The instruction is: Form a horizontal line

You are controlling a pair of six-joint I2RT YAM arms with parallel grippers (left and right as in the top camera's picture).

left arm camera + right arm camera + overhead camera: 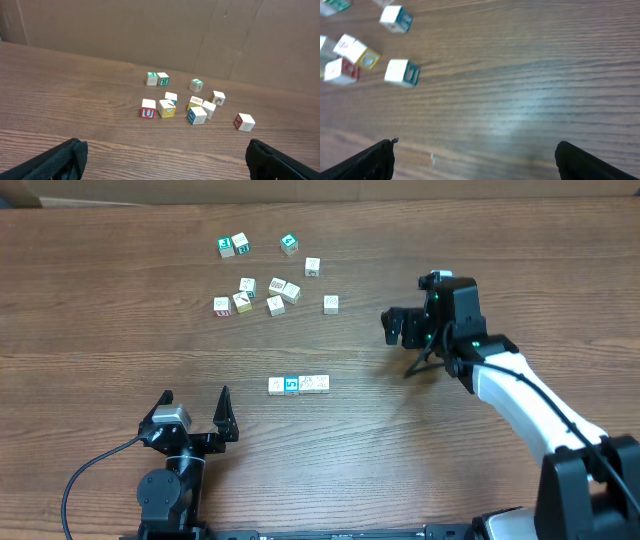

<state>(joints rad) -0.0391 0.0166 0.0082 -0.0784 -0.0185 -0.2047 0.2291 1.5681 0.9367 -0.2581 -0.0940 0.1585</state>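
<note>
Line [298, 384]: four; loose cubes [275, 305]: perhaps eleven

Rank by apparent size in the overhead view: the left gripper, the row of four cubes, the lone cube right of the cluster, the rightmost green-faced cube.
1. left gripper, jaws spread wide, though it may sit nearer the camera.
2. row of four cubes.
3. lone cube and green-faced cube: alike, not ranked.
</note>
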